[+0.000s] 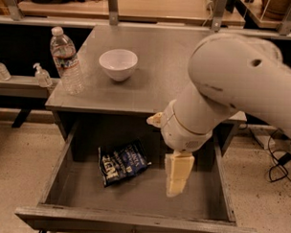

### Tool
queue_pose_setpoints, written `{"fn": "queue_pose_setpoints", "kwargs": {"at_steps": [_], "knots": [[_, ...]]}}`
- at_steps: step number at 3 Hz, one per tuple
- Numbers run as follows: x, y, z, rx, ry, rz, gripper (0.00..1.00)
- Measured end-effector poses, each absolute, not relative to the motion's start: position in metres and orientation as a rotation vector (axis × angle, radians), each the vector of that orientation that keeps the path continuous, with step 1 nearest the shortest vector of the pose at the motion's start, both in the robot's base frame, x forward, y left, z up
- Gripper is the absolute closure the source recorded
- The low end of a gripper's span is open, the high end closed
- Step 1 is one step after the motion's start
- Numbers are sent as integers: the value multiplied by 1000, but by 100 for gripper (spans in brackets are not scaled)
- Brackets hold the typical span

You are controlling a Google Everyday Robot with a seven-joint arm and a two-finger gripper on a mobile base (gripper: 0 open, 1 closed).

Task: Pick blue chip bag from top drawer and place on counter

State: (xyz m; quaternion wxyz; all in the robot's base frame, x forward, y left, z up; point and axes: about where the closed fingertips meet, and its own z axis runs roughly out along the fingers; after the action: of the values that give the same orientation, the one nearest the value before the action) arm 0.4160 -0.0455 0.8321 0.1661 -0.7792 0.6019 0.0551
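While my claw [176, 179] hangs inside the open top drawer [132, 222], it gapes fully open; the blue chip bag [122, 161] lies apart to its left. Behind it, the table [156, 83] holds a white bowl [118, 63] and a water bottle [66, 60], with my arm [233, 78] hiding its right side.

Blue chip bag [123, 162] in top drawer [132, 224]: large white lettering, not legible. Water bottle [66, 62] label: unreadable too. Gripper [174, 187] hangs over the drawer, right of bag.
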Motion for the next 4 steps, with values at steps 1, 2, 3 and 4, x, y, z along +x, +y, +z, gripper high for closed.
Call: {"fn": "queue_pose_setpoints", "kwargs": {"at_steps": [1,2,3,4], "knots": [[459,-30,787,-2150,1714,101,0],[485,-14,748,-2126,1709,47,0],[500,0,703,-2192,1658,-55,0],[500,-2,706,-2192,1655,-64,0]]}}
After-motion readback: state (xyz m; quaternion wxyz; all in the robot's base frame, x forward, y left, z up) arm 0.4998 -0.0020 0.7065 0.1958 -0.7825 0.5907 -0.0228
